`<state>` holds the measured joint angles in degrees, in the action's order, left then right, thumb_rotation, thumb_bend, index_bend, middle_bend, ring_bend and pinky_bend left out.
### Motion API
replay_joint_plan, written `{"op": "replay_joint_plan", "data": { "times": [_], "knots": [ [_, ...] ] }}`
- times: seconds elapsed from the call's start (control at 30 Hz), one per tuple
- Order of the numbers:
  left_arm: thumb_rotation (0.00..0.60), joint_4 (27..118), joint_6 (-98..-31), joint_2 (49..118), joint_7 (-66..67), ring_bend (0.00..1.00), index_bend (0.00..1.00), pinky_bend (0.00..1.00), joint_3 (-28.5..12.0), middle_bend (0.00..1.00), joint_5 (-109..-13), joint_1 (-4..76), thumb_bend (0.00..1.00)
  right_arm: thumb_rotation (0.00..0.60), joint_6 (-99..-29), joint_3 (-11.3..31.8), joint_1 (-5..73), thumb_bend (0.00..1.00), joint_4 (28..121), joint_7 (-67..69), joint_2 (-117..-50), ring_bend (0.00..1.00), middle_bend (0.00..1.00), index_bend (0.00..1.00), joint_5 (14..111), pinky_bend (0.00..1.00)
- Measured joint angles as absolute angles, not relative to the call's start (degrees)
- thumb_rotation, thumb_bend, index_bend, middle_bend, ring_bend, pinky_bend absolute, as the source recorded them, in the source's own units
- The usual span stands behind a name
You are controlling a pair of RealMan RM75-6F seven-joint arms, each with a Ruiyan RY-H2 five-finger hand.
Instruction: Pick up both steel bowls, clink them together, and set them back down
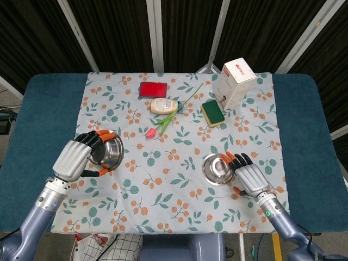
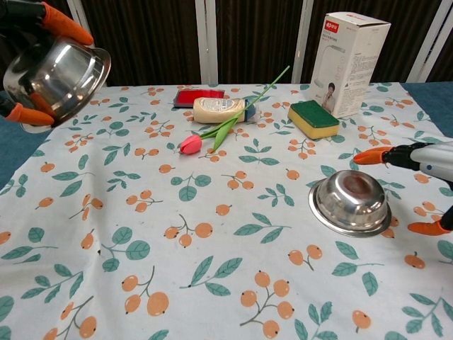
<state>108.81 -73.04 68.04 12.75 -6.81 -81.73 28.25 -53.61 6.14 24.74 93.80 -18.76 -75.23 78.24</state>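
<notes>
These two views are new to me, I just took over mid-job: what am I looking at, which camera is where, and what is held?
You are driving a two-armed robot with finger hands. The head view looks down on the table; the chest view looks across it from low in front.

The left hand holds one steel bowl lifted and tilted, seen at top left in the chest view. The second bowl lies upside down on the flowered cloth. The right hand is beside it, fingers apart, not gripping yet.

Further back lie a red pad, a small bottle, a tulip, a sponge and a white box.
</notes>
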Motion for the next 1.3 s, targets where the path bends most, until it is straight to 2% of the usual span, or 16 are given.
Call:
{"op": "replay_joint_plan", "data": {
  "times": [0.4,0.9,0.97,1.03,1.1,1.17,1.2,1.3],
  "knots": [
    [0.600,106.61,-72.97,68.14,10.76,0.49,0.40,0.71,-7.10,0.56,-81.69,27.83,0.56,0.600,-50.15,7.18,29.49,0.31,91.36,-27.60,-79.87,0.00,0.00,0.00,69.98,0.00],
    [0.600,103.80,-72.77,67.05,6.18,0.49,0.41,0.71,-7.51,0.56,-81.72,27.23,0.57,0.600,-50.96,6.90,33.87,0.31,91.41,-40.14,-84.25,0.00,0.00,0.00,60.55,0.00],
    [0.600,103.64,-72.79,66.84,5.77,0.49,0.41,0.71,-7.51,0.56,-81.82,27.13,0.57,0.600,-51.26,6.62,34.48,0.31,91.46,-41.93,-84.83,0.00,0.00,0.00,59.09,0.02],
    [0.600,103.43,-72.75,66.68,5.40,0.49,0.42,0.71,-7.49,0.56,-81.91,27.05,0.58,0.600,-51.50,6.37,34.94,0.31,91.62,-43.25,-85.17,0.04,0.02,0.00,57.83,0.13],
    [0.600,103.14,-72.57,66.66,5.15,0.49,0.42,0.71,-7.41,0.56,-81.91,27.01,0.58,0.600,-51.81,6.14,35.45,0.31,91.92,-44.54,-85.45,0.17,0.13,0.09,56.44,0.33],
    [0.600,102.83,-72.31,66.69,5.00,0.49,0.42,0.71,-7.32,0.57,-81.89,27.01,0.58,0.600,-52.46,6.01,35.88,0.31,92.24,-45.61,-85.64,0.37,0.33,0.32,55.33,0.58],
    [0.600,102.64,-72.18,66.74,4.93,0.49,0.42,0.71,-7.26,0.57,-81.90,27.01,0.58,0.600,-52.87,5.95,36.02,0.31,92.40,-46.01,-85.69,0.46,0.42,0.44,54.95,0.67],
    [0.600,102.50,-72.12,66.86,4.85,0.49,0.42,0.71,-7.25,0.57,-82.02,27.01,0.58,0.600,-54.21,5.71,36.35,0.31,93.14,-46.78,-85.69,0.64,0.58,0.64,54.28,0.81]
  ]
}}
